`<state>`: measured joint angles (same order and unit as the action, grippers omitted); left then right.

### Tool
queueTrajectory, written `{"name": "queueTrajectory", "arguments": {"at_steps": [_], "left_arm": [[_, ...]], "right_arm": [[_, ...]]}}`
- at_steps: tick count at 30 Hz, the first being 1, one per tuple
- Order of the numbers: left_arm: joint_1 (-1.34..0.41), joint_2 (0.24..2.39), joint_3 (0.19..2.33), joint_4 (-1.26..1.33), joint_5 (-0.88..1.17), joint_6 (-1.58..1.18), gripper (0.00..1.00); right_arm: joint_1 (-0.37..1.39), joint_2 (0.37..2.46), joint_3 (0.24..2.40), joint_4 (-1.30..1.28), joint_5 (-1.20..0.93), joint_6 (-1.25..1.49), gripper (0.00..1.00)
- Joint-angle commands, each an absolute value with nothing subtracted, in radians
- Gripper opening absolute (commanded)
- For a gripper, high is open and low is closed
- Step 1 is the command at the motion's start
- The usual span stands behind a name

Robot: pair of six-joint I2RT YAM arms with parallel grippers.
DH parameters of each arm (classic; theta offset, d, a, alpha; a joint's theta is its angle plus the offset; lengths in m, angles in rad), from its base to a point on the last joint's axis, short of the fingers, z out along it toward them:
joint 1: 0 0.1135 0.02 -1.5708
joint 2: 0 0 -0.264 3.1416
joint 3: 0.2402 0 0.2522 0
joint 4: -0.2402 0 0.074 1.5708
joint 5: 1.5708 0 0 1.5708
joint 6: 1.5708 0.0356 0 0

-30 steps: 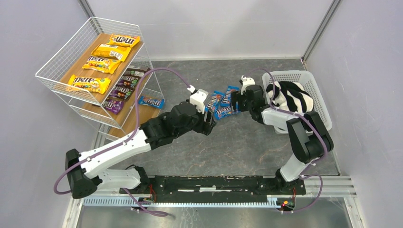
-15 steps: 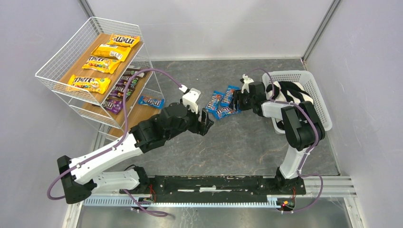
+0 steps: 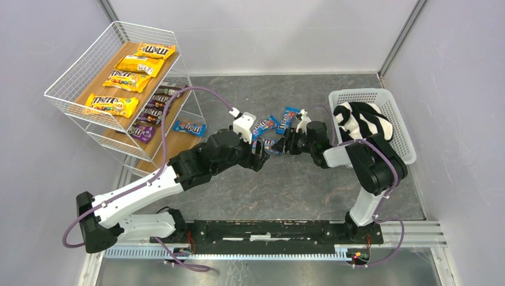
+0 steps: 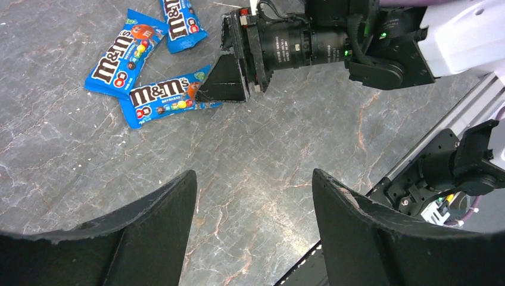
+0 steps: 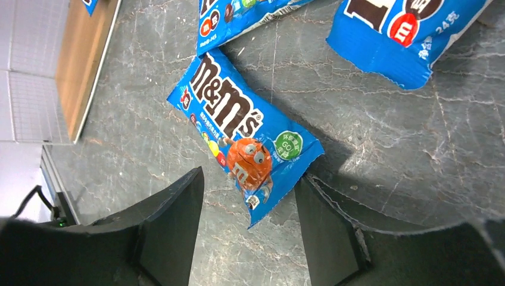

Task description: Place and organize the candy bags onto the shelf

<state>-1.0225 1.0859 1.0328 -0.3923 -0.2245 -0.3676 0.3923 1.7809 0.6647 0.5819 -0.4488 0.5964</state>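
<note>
Hovering low over the table (image 3: 309, 179), right gripper (image 5: 247, 176) spreads its fingers astride the end of a blue candy bag (image 5: 238, 131) lying flat. Left gripper (image 4: 253, 176) just beside, fingers wide, holding nothing. Shelf (image 3: 77, 71) well apart, yellow bags (image 3: 112, 105) on top.

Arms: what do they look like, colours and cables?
Left arm and right arm: jointed white and black segments, a purple cable looping along each. Left end effector and right end effector: two black wedge-shaped fingers.
</note>
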Motion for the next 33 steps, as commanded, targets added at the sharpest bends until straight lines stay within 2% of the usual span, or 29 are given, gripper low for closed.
{"name": "queueTrajectory", "arguments": {"at_steps": [1, 6, 13, 17, 22, 28, 33], "left_arm": [[-1.025, 1.111, 1.064, -0.356, -0.203, -0.395, 0.78], [-1.025, 1.127, 1.072, -0.346, -0.189, -0.392, 0.78], [-1.024, 1.101, 1.067, -0.342, -0.177, -0.406, 0.78], [-1.025, 1.07, 1.059, -0.317, -0.164, -0.42, 0.78], [-1.025, 1.052, 1.068, -0.32, -0.165, -0.421, 0.79], [-1.025, 1.035, 1.059, -0.321, -0.16, -0.424, 0.79], [-1.025, 1.008, 1.054, -0.335, -0.169, -0.429, 0.79]], "right_arm": [[0.384, 1.754, 0.626, 0.679, -0.427, 0.695, 0.65], [0.376, 1.735, 0.492, 0.844, -0.38, 0.831, 0.66], [0.375, 1.884, 0.445, 1.126, -0.422, 1.028, 0.62], [0.375, 1.929, 0.449, 1.16, -0.419, 1.061, 0.58], [0.379, 1.943, 0.489, 1.079, -0.379, 1.013, 0.56], [0.387, 2.005, 0.523, 1.116, -0.386, 1.056, 0.45], [0.396, 2.005, 0.528, 1.136, -0.392, 1.063, 0.31]]}}
